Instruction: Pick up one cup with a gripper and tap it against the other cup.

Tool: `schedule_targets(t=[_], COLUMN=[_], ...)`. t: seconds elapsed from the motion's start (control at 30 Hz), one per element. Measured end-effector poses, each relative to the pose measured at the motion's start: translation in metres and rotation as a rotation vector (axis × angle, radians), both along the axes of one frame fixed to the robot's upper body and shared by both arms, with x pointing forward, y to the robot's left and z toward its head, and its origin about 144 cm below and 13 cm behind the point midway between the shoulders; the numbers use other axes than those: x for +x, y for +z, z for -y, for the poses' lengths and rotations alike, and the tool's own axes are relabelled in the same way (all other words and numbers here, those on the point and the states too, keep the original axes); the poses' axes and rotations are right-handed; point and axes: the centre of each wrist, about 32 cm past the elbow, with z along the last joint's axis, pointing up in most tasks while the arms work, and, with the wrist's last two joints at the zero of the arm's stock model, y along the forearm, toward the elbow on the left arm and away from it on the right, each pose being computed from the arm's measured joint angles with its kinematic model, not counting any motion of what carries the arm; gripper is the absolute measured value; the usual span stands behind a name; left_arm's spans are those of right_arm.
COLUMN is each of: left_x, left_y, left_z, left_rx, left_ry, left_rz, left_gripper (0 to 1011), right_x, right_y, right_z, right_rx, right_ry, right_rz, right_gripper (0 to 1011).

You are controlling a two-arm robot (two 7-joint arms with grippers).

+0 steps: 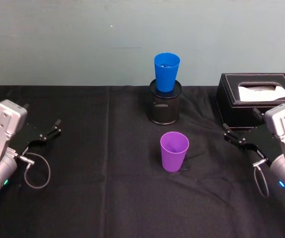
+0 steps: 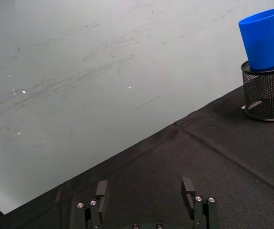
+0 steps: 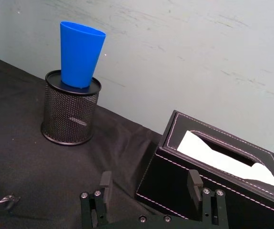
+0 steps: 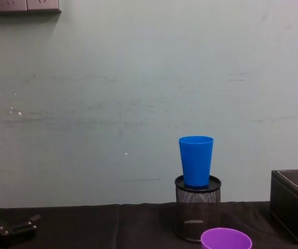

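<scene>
Sitting upright near the middle of the surface [image 1: 102, 198], mouth up, the purple cup [image 1: 174, 151] is standing alone on the black cloth, with nothing touching it. Behind it, toward the far edge, the blue cup [image 1: 166, 72] is resting upright with its narrow base seated in the top of a black mesh pen holder [image 1: 165, 106]; its rim is rising well above the holder. The two cups are standing apart, the purple one nearer the robot and slightly to the right of the holder.

The left hand [image 2: 144, 191] is hovering low by the left edge of the surface, well apart from both cups. Its two flat fingers [image 2: 101, 190] are spread wide and are gripping nothing; bare cloth is showing between them.

The right hand [image 3: 149, 185] is hanging by the right edge, just in front of a black stitched tissue box [image 1: 254, 96] that is sitting near the far right corner. Its fingers [image 3: 193, 179] are likewise spread wide and are holding nothing. The purple cup's rim is showing at the border of the right wrist view, clear of that hand.

A pale wall [image 4: 112, 104] is running behind the far edge.
</scene>
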Motion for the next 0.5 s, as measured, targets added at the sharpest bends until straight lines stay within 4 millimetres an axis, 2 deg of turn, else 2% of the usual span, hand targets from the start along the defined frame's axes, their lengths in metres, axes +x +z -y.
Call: schedule_targets(t=[0.5], left_x=[0.0000], left_y=[0.0000], left_z=[0.0000], left_rx=[0.000], left_ry=[0.000], left_rz=[0.000], left_gripper=[1000], right_x=[0.0000], right_y=[0.0000], right_z=[0.0000], right_rx=[0.000], right_ry=[0.000], right_rz=[0.000], right_gripper=[1002])
